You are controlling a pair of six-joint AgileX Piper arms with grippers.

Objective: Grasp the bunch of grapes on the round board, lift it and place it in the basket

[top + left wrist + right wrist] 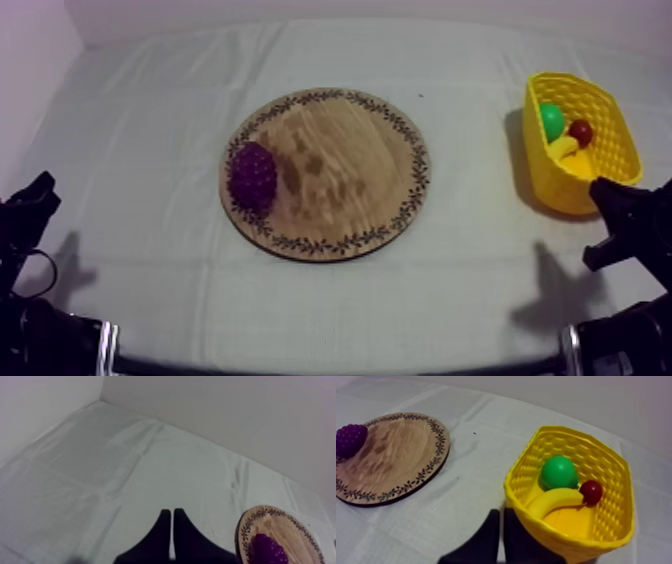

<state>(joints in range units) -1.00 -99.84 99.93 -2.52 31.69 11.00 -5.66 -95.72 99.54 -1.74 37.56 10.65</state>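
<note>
A purple bunch of grapes (252,175) lies on the left part of the round wooden board (340,170) at the table's middle. The yellow basket (612,120) stands at the far right. My left gripper (42,188) rests low at the left edge, well short of the board. Its fingers lie together as a narrow wedge (171,513), shut on nothing, with the board (300,538) and grapes (267,550) off to one side. My right gripper (605,190) sits just in front of the basket, also shut (501,513), close to the basket's near wall (556,538). The grapes (350,439) and the board (396,456) lie farther off.
In the basket lie a round green thing (559,472), a banana (556,501) and a small red fruit (591,491). They also appear from above: green thing (552,121), banana (566,150), red fruit (581,131). Bare cloth (150,120) surrounds the board.
</note>
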